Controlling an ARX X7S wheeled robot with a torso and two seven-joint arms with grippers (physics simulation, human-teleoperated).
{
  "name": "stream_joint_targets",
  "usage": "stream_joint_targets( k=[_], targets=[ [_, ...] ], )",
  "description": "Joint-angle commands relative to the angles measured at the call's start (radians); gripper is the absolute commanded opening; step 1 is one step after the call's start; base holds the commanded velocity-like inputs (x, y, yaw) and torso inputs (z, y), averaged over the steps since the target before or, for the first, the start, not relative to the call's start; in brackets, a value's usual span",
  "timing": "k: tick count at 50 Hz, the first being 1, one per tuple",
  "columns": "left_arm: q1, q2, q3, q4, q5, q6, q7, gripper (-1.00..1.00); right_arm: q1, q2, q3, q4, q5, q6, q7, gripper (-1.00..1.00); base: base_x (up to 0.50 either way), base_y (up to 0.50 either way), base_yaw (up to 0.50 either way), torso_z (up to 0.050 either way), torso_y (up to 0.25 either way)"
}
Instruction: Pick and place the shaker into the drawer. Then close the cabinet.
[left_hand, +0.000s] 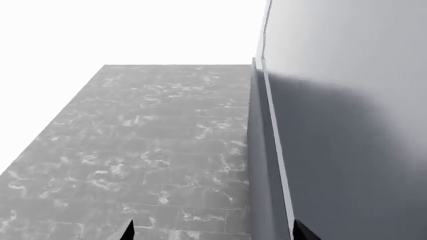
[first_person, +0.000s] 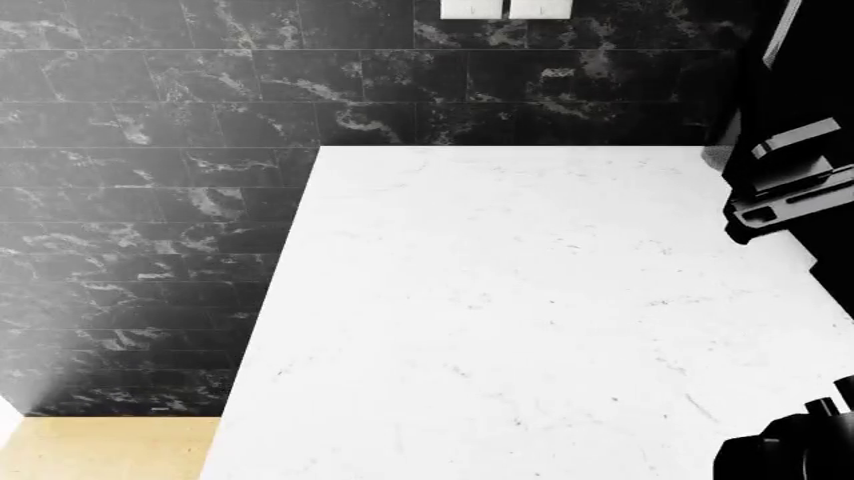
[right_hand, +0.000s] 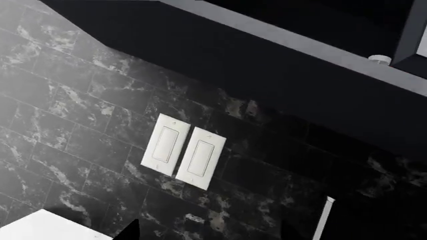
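Note:
The drawer is out of view in all three frames. The open cabinet shows at the top of the right wrist view, with what looks like the shaker at its edge. In the left wrist view my left gripper (left_hand: 213, 233) is open: only its two dark fingertips (left_hand: 128, 231) show, far apart, with nothing between them, facing a grey marbled tile surface (left_hand: 153, 150). My right gripper (right_hand: 210, 233) is also open and empty. One of its fingertips (right_hand: 130, 232) shows against the dark marble backsplash (right_hand: 80, 125). In the head view, part of my right arm (first_person: 790, 180) hangs over the counter's far right side.
A white stone countertop (first_person: 534, 320) fills the head view, and the black marble backsplash (first_person: 200, 90) runs behind it and down its left side. Two white switch plates (right_hand: 183, 151) sit on the backsplash. A plain grey wall (left_hand: 347, 125) stands beside the tiles. Wooden floor (first_person: 107, 448) shows at lower left.

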Motion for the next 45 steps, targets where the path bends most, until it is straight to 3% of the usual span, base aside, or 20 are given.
stream_joint_targets(
  k=[1,8,12,13,20,28,45],
  targets=[
    [-0.305,0.100,0.238,-0.256,0.156,0.152,0.137,1.00,-0.084,0.008,0.043,-0.048,-0.016,0.001,-0.007,1.00,0.00,0.00,0.00,0.000,0.000],
    [-0.308,0.367,0.290,-0.708,0.563,0.456,0.588,1.00,-0.120,-0.017,0.049,-0.069,-0.032,0.001,-0.007,1.00,0.00,0.00,0.00,0.000,0.000],
    [-0.308,0.552,0.125,-1.047,0.850,0.695,0.807,1.00,-0.148,-0.023,0.058,-0.088,-0.036,0.001,-0.007,1.00,0.00,0.00,0.00,0.000,0.000],
    [-0.308,0.564,0.148,-1.121,0.847,0.756,0.820,1.00,-0.158,-0.023,0.064,-0.096,-0.037,0.001,-0.007,1.00,0.00,0.00,0.00,0.000,0.000],
    [-0.308,0.565,0.551,-1.407,0.594,0.982,0.759,1.00,-0.207,-0.044,0.086,-0.134,-0.052,0.001,-0.007,1.00,0.00,0.00,0.00,0.000,0.000],
    [-0.308,0.565,0.789,-1.469,0.473,1.080,0.688,1.00,-0.252,-0.065,0.096,-0.163,-0.076,0.001,-0.007,1.00,0.00,0.00,0.00,0.000,0.000],
    [-0.308,0.565,0.863,-1.446,0.435,1.020,0.588,1.00,-0.261,-0.055,0.145,-0.163,-0.074,0.000,-0.007,1.00,0.00,0.00,0.00,0.000,0.000]
  ],
)
